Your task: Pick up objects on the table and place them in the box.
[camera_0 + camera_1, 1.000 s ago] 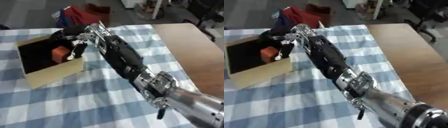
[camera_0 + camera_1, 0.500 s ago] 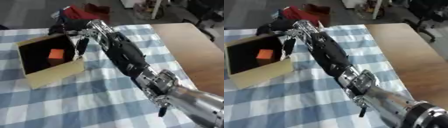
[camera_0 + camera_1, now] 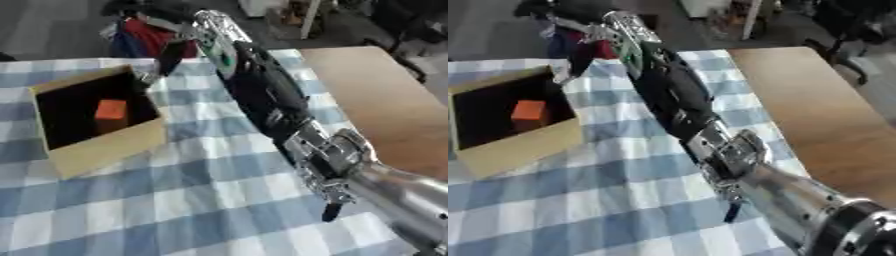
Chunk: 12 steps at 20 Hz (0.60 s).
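An open cardboard box (image 3: 109,147) stands on the blue-and-white checked cloth at the left. One orange block (image 3: 110,109) lies inside it on the dark floor of the box. My right arm stretches from the lower right up across the cloth. Its right hand (image 3: 171,52) hangs above the box's far right corner, open, fingers pointing sideways, with nothing in them. The hand is clear of the block and higher than the box rim. My left hand shows in neither view.
The checked cloth (image 3: 175,200) covers the near table. A bare wooden tabletop (image 3: 376,100) lies at the right. Red and blue things (image 3: 136,37) sit beyond the far edge behind the box. Dark chair legs stand at the upper right.
My right hand was down in the box at the orange block; it has let go, risen out and pulled back toward the far right corner. The block stays in the box.
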Tool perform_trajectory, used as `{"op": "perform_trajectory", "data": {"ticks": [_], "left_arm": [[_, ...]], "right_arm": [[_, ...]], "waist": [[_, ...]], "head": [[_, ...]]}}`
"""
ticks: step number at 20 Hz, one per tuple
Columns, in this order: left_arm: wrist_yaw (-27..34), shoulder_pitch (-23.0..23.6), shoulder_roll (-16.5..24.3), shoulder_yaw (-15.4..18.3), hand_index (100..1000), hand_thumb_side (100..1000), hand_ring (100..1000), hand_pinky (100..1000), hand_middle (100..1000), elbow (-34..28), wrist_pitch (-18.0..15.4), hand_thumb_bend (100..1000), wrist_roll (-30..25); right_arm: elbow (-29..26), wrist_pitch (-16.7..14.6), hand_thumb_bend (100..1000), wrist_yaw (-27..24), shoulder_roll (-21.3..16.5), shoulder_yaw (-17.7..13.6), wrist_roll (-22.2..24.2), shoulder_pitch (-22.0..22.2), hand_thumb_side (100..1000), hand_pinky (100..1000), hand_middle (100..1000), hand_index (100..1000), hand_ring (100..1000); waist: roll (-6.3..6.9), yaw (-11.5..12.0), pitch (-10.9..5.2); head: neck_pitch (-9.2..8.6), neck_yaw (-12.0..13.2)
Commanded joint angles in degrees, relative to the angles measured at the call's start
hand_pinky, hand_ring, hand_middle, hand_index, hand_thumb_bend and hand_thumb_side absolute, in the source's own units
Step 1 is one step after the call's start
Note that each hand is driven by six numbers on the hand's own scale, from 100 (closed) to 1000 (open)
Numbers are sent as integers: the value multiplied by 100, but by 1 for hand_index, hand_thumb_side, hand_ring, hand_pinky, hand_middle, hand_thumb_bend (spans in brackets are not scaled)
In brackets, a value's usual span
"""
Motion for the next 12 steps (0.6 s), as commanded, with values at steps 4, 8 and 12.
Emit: {"op": "perform_trajectory", "data": {"ticks": [4,8,12], "left_arm": [[-70,39,82,102,776,509,663,654,612,-114,86,100,31],[-81,65,67,135,776,512,671,659,623,-114,131,100,51],[-87,94,51,165,777,511,680,663,652,-114,173,100,76]], "right_arm": [[-640,246,748,-1097,-413,-138,135,257,573,808,950,1000,842],[-1074,400,723,-1693,-519,-222,194,601,581,802,945,1000,832],[-1644,565,706,-2165,-549,-335,189,968,591,799,941,1000,825]], "waist": [[64,-150,-104],[93,-241,-82],[132,-329,-55]], "head": [[27,168],[19,305],[33,587]]}}
